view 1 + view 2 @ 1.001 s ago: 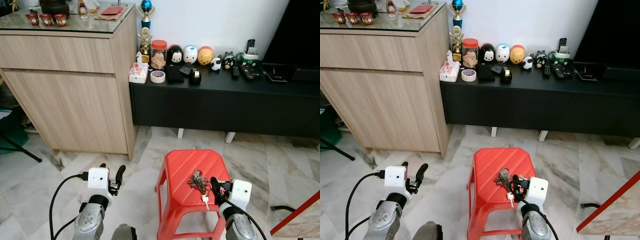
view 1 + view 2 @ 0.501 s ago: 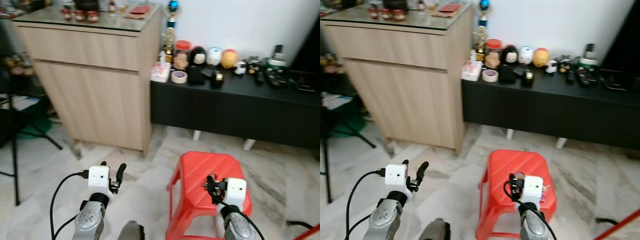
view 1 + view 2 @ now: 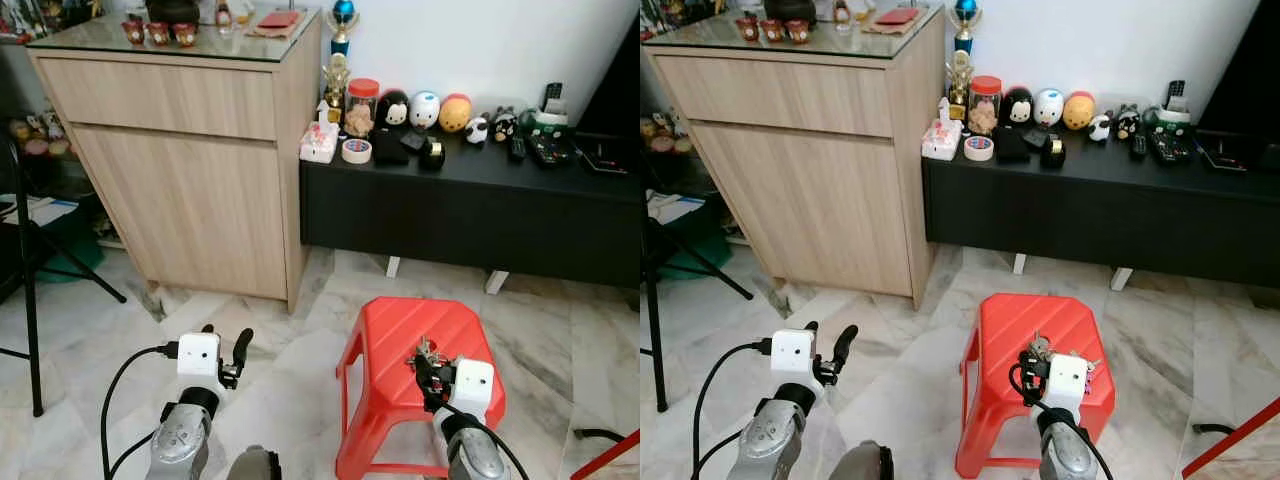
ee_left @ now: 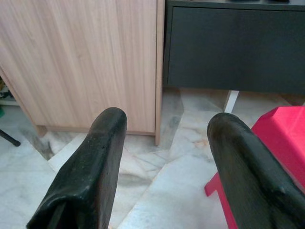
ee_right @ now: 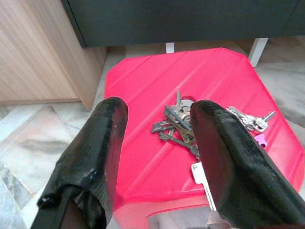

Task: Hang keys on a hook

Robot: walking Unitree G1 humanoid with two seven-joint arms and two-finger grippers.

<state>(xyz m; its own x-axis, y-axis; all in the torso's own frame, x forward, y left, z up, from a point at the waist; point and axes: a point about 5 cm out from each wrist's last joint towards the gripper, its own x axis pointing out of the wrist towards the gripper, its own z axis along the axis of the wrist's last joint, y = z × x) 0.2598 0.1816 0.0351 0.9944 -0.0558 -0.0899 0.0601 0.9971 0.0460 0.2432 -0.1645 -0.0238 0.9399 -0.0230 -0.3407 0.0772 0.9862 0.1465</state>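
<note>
Right gripper [image 5: 157, 157] poised low over a red stool [image 5: 143, 86], two black fingers [image 5: 102, 143] spread apart with nothing between them. Bunch of keys [image 5: 178, 126] lying flat on the stool's seat, just ahead of the fingertips and partly tucked behind the inner edge of one finger; a single pale key [image 5: 202, 183] sticking out beneath that finger. A second, smaller set of silvery keys with a pink tag [image 5: 250, 121] resting close by, toward the seat's edge. From the head camera, keys [image 3: 428, 352] seen at the near side of the stool [image 3: 400, 330], right against the tip of the right gripper [image 3: 432, 375].

Left gripper [image 3: 225, 350] held out over pale marble floor [image 3: 100, 340], well apart from the stool, fingers [image 4: 95, 162] wide open and empty. Beyond: a tall wooden cabinet [image 3: 190, 170] beside a low black console [image 3: 470, 205] lined with a jar [image 3: 361, 108], a roll of tape [image 3: 356, 151], round toy figures [image 3: 425, 109] and remote controls [image 3: 550, 150].
</note>
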